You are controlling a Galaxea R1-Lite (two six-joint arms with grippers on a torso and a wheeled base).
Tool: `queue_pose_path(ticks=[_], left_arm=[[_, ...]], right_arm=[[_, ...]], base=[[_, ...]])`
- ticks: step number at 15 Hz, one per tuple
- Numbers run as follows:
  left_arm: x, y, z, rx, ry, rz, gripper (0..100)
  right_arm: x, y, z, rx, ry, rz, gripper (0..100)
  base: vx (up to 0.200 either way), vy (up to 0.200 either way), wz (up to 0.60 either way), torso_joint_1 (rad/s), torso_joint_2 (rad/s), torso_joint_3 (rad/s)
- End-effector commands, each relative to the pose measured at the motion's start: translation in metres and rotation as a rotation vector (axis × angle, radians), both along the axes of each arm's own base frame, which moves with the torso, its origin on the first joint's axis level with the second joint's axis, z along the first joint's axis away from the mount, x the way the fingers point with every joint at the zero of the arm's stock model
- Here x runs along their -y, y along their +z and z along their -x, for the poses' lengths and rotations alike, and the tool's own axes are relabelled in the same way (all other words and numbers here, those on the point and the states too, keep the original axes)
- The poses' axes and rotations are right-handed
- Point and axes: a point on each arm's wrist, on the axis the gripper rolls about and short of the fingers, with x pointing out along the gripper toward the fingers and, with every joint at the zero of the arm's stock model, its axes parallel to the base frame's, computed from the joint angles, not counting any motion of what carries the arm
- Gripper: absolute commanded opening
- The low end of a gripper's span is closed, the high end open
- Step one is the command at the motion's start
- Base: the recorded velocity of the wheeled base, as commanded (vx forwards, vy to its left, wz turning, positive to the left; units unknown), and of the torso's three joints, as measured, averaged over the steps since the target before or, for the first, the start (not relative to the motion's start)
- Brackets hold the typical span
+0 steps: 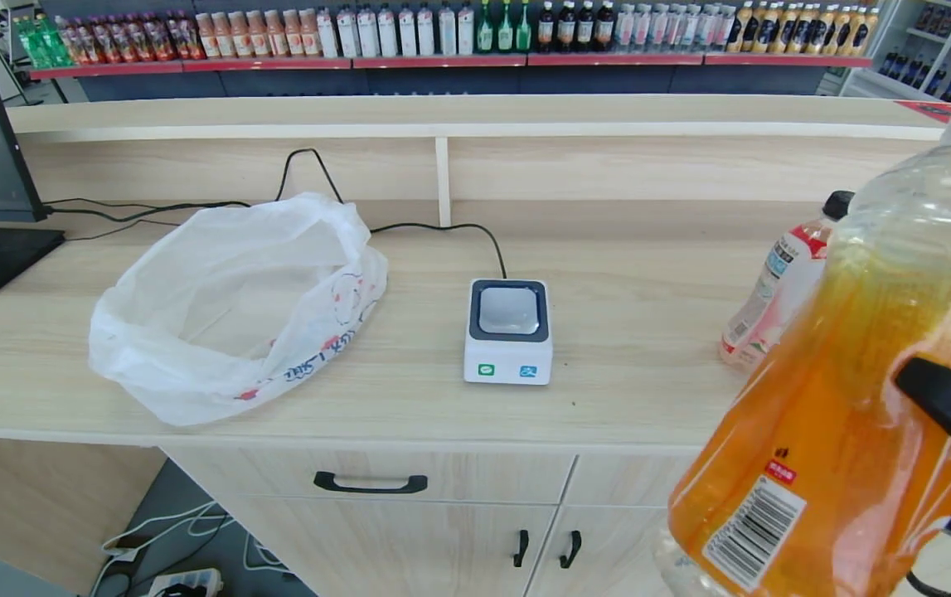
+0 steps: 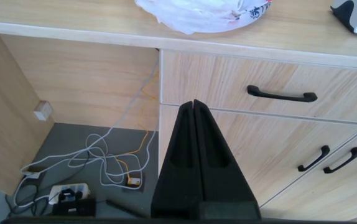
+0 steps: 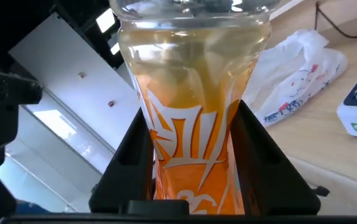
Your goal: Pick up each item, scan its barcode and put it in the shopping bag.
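I can read no words. The clear plastic bottle of orange drink (image 1: pixel 840 398) carries a white barcode label (image 1: pixel 753 531) under a red tag (image 1: pixel 782 473). The white box scanner (image 1: pixel 508 332) shows a green square icon (image 1: pixel 486 370) and a blue square icon (image 1: pixel 529 371). Print on the white plastic shopping bag (image 1: pixel 193 332) is illegible.

I hold the clear plastic bottle of orange juice (image 1: pixel 840 398) tilted in my right gripper (image 3: pixel 194 155), its barcode label (low on its side) turned towards my head camera. A pink-and-white bottle with a black cap (image 1: pixel 778 290) stands on the wooden counter (image 1: pixel 649 373) behind it. The white scanner box (image 1: pixel 508 332) sits mid-counter, and the crumpled white plastic shopping bag (image 1: pixel 235 307) lies open to its left.
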Motion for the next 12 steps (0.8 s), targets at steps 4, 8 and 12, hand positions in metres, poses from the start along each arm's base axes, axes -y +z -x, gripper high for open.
queue_pose_path(ticks=[4, 8, 12], left_arm=[[0.0000, 0.0000, 0.0000, 0.000, 0.000, 0.001, 0], [0.0000, 0.0000, 0.0000, 0.000, 0.000, 0.001, 0], [0.0000, 0.0000, 0.0000, 0.000, 0.000, 0.001, 0]], right_arm=[[0.0010, 0.0046, 0.0044, -0.054, 0.095, -0.055, 0], [-0.0007, 0.0034, 0.0043, -0.127, 0.144, -0.085, 0], [-0.0008, 0.0034, 0.0045, -0.139, 0.153, -0.091, 0]], base=[[0.000, 0.000, 0.00, 0.000, 0.00, 0.000], [0.000, 0.000, 0.00, 0.000, 0.00, 0.000], [0.000, 0.000, 0.00, 0.000, 0.00, 0.000]])
